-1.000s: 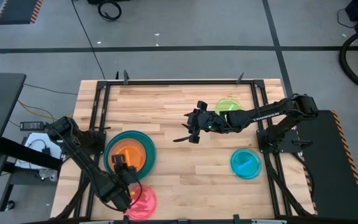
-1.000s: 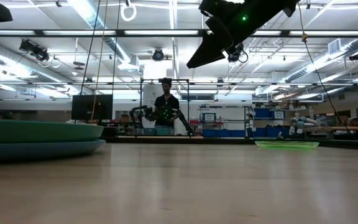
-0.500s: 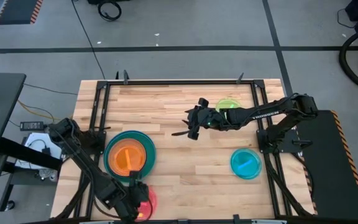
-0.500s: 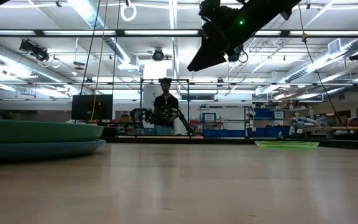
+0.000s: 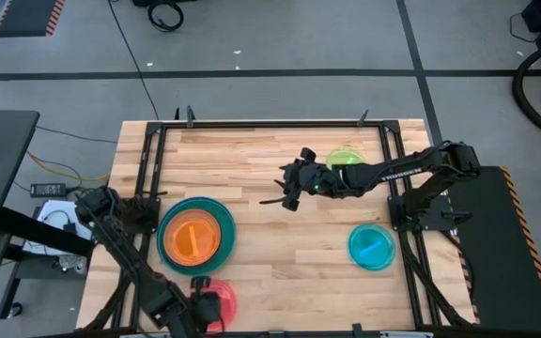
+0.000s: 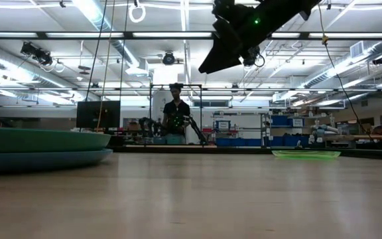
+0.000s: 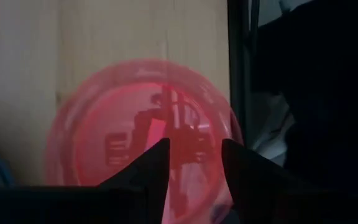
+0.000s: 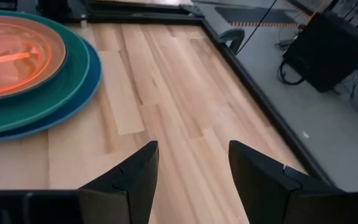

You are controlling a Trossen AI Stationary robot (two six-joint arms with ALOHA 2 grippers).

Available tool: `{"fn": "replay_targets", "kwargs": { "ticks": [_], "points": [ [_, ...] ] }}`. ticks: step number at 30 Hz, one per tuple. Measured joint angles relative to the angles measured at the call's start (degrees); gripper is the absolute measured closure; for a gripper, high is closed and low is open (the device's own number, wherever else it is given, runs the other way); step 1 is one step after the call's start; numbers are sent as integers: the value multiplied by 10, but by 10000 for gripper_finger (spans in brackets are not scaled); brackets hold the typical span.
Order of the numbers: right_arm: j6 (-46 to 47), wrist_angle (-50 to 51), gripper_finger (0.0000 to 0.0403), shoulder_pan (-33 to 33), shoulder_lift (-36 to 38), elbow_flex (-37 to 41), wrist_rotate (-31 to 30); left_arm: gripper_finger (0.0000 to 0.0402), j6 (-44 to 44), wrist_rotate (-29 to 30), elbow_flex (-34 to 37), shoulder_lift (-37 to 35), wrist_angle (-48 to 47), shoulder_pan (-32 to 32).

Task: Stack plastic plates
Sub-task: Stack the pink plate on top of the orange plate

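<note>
Left end effector moved from stack to pink plate, fingers parted above it, nothing held; right end effector spread, empty

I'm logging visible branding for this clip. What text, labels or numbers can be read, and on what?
"TROSSEN", roughly, in pale letters along the right arm's forearm; small, so the reading is uncertain.
Plastic plates: no print visible.
Background shelves and monitor in the low view: too small to read.

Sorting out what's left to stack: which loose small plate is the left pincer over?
The pink plate at the table's near edge; the left pincer hangs open above it. The green plate and cyan plate lie on the right side.
</note>
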State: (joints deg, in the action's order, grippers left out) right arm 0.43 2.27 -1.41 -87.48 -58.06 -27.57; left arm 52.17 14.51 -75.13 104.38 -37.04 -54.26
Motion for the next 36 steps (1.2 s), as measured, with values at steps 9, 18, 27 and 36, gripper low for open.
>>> {"fn": "replay_targets", "kwargs": {
  "ticks": [9, 18, 27, 36],
  "points": [
    [-57, -48, 198, 27, 0, 0, 1, 249, 161, -108, 0, 28, -56, -30],
    [-83, -97, 198, 59, 0, 0, 36, 280, 173, -177, 0, 64, -52, -49],
    [-80, -102, 198, 72, 0, 0, 67, 315, 130, -175, 0, 64, -79, -61],
    [-69, -90, 198, 67, 0, 0, 79, 335, 12, -92, 2, 66, -79, -31]
  ]
}}
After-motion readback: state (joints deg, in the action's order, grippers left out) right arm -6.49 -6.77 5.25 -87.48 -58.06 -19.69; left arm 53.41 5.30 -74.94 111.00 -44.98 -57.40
